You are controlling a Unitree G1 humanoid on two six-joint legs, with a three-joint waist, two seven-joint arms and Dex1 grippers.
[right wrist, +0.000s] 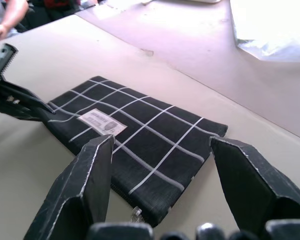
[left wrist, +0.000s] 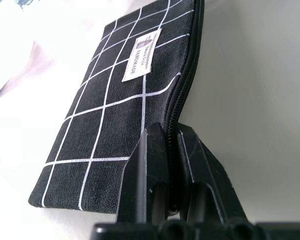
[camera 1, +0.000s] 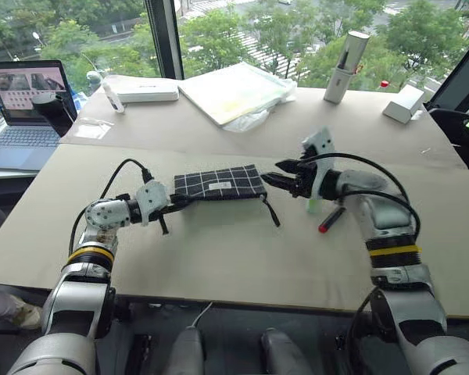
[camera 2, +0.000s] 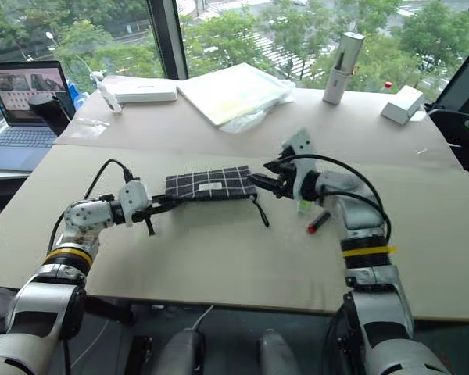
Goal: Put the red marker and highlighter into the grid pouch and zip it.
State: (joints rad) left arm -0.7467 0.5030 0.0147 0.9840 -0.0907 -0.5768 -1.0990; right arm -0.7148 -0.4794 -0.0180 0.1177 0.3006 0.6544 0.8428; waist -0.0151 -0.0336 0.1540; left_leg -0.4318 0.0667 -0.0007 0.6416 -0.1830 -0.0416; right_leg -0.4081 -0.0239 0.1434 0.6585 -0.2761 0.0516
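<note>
The grid pouch is held up off the table, label up, its black zipper strap trailing off its right end. My left gripper is shut on the pouch's left end; the left wrist view shows its fingers pinched on the zipper edge. At the pouch's right end my right gripper hangs just above it, open, with nothing between its fingers. The red marker lies on the table under my right forearm. Beside it the green highlighter is partly hidden by that gripper.
A laptop and a black cup stand at the far left. At the back are a white box, a plastic-wrapped pad, a white bottle and a small white box. A person's hand shows beyond the table.
</note>
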